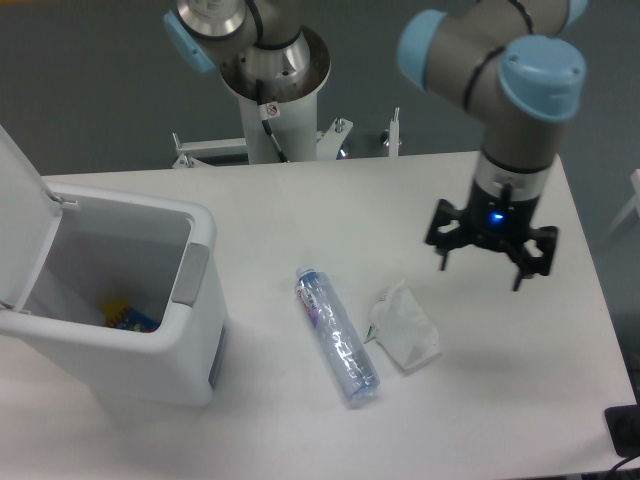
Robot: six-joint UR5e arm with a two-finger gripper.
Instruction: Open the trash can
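The trash can point(190, 340) is a large white boxy bin at the left of the table. Its lid point(18, 215) stands raised at the far left, so the inside shows. A grey push-button point(190, 272) sits on its right rim. A small yellow and blue item point(126, 317) lies at the bottom inside. My gripper point(481, 267) hangs above the right side of the table, far from the bin. Its fingers point(519, 273) point down, spread apart and hold nothing.
A clear plastic bottle point(336, 334) lies on the table's middle. A crumpled white packet point(404, 327) lies just right of it, below and left of the gripper. The robot's base column point(272, 100) stands at the back edge.
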